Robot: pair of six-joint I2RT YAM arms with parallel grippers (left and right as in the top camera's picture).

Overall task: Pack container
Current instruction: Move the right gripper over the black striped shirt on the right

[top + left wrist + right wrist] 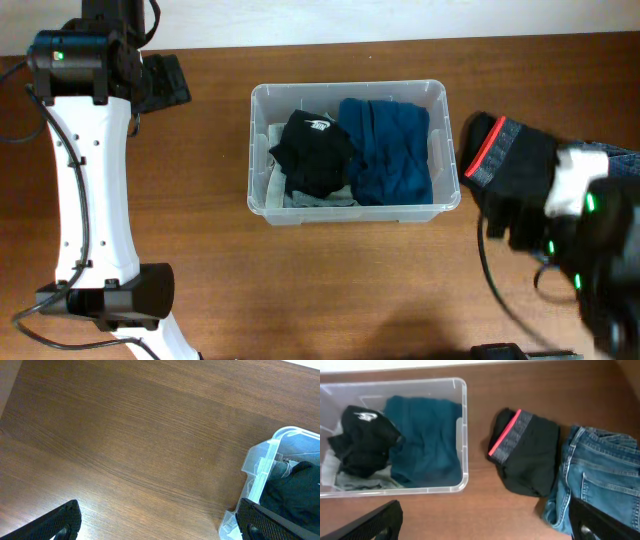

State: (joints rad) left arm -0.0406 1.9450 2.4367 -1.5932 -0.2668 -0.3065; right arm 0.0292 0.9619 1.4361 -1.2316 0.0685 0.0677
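The clear container [349, 89] stands mid-table, also in the right wrist view [463, 430] and at the right edge of the left wrist view [259, 462]. It holds a black garment [315, 150], a dark teal one [390, 150] and a grey one [322, 200]. My left gripper [160, 530] is open over bare wood, left of the container, nothing between its fingers. My right gripper [487, 527] is open above the table, near the container's right front corner. A black garment with a red band [527, 452] and folded jeans [600, 470] lie to the container's right.
The white left arm [90, 170] stretches along the table's left side. The right arm [590, 240] hangs over the right side, partly covering the jeans [622, 160]. Bare wood lies in front of the container.
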